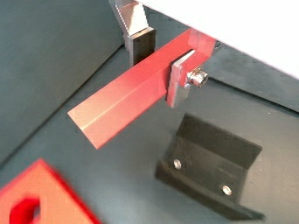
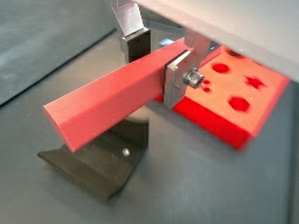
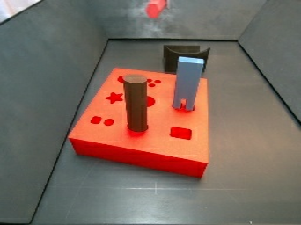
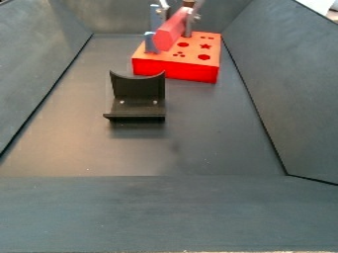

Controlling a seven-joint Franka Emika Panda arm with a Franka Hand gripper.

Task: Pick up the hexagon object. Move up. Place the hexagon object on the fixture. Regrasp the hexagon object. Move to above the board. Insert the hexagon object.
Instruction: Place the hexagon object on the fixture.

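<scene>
1. Where both wrist views show it, the gripper [image 1: 158, 63] is seen clamped on the hexagon object [image 1: 126, 98], its silver fingers [image 2: 177, 77] pressed to the bar's two sides near one end.
2. The bar is carried in the air, clear of the floor, above the fixture [image 4: 134, 96].
3. The board [image 3: 150, 132] is seen beyond the fixture, with a brown cylinder [image 3: 137, 103] and a light blue block [image 3: 189, 84] stood upright in it.
</scene>
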